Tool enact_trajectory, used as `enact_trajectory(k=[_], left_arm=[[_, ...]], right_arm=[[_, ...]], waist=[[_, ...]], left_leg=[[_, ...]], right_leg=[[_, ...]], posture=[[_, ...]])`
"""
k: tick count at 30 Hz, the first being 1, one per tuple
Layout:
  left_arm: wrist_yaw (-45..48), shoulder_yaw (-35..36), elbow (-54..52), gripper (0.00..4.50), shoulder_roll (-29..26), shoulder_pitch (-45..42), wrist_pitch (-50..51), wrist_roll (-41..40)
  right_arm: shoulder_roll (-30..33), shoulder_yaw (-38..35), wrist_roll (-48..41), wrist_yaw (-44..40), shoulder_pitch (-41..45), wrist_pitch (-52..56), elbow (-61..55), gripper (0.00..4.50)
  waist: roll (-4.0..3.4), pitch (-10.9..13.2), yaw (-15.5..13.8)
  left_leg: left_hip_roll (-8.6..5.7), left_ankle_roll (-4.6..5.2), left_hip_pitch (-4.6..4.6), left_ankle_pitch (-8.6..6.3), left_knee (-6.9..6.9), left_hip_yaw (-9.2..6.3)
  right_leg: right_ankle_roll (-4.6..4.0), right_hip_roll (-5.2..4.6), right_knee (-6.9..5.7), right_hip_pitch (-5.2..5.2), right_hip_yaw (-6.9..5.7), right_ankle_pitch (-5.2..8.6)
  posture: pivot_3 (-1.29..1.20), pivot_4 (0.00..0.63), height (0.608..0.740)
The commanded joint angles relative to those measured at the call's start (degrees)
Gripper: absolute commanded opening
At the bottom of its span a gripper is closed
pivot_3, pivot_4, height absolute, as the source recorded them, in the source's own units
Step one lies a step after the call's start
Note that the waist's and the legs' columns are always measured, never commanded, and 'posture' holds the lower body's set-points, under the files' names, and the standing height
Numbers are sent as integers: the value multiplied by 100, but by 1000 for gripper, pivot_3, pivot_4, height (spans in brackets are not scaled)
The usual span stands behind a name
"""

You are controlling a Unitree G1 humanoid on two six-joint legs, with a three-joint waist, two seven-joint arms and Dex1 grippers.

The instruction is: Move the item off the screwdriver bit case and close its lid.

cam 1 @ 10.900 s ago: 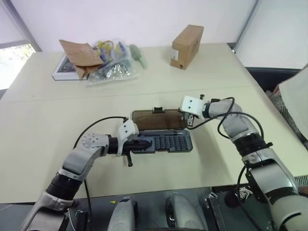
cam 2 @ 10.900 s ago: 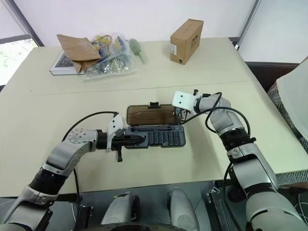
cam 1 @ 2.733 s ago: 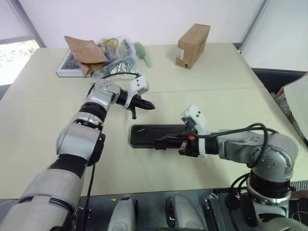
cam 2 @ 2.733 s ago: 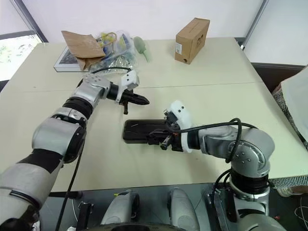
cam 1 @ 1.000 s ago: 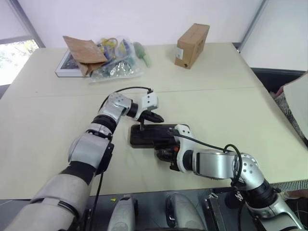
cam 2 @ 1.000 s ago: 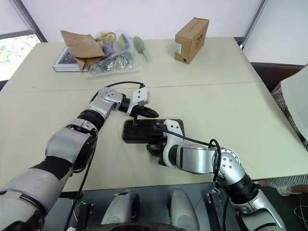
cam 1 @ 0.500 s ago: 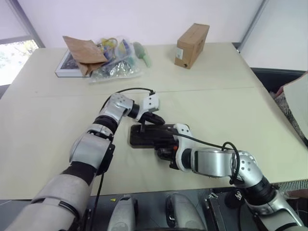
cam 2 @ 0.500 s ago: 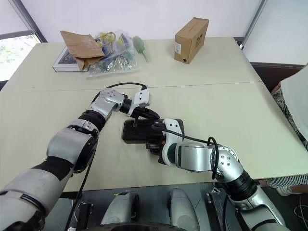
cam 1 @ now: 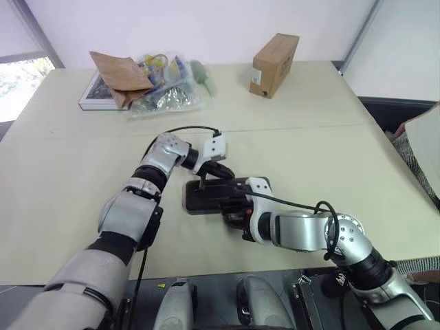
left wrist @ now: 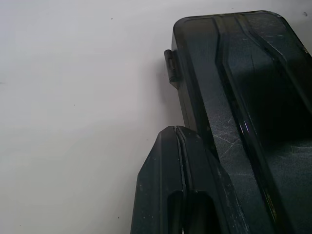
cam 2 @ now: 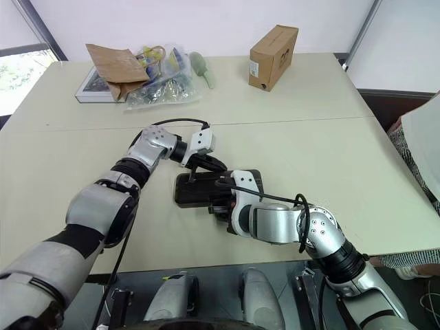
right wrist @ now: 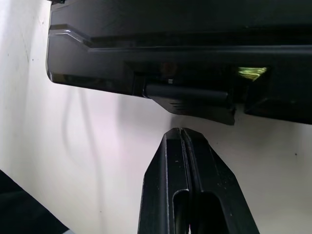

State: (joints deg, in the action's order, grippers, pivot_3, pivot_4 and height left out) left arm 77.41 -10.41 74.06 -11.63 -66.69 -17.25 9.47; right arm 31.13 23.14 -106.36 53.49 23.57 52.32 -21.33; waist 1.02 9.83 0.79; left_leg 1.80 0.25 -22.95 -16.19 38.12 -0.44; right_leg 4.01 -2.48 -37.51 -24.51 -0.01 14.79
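Left wrist view gives me the lid (left wrist: 243,97) lying flat over the tray, smoky dark plastic, scuffed with fine scratches, a long raised ridge running down it and a small hinge tab on the edge. My left tool (left wrist: 178,141) has its two black fingers pressed together with nothing between them, tips right at the case's far edge. From the head camera, the screwdriver bit case (cam 1: 210,194) sits on the pale matte counter (cam 1: 309,151), a flat, rounded-corner slab in front of me. My right tool (right wrist: 181,141) is also pinched together and empty, aimed at the near side, where I see the front latch tab (right wrist: 192,100) standing slightly proud of the case wall. I can't make out the small black item anywhere on the case. I'd judge the lid is down but maybe not snapped. Next I'd steady the far edge with the left and nudge that latch home with the right, gently, since smooth plastic may skate.
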Motion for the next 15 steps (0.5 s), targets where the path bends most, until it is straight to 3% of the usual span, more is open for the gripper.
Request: enact_trajectory(k=[1,15], left_arm=[[80,-24,-116,0,-25,26,-105,25],[123,-30,-141,0,2,65,-136,10]], right_arm=[[31,-49,310,-93,33,119,78,32],[-91,-125,1345,-564,150,610,206,32]], waist=[[0,0,0],[0,-4,6]], left_leg=[[0,0,0,0,0,0],[0,0,5,0,0,0]], right_leg=[[0,0,0,0,0,0],[0,1,-2,2,0,0]], posture=[[0,150,740],[0,150,740]])
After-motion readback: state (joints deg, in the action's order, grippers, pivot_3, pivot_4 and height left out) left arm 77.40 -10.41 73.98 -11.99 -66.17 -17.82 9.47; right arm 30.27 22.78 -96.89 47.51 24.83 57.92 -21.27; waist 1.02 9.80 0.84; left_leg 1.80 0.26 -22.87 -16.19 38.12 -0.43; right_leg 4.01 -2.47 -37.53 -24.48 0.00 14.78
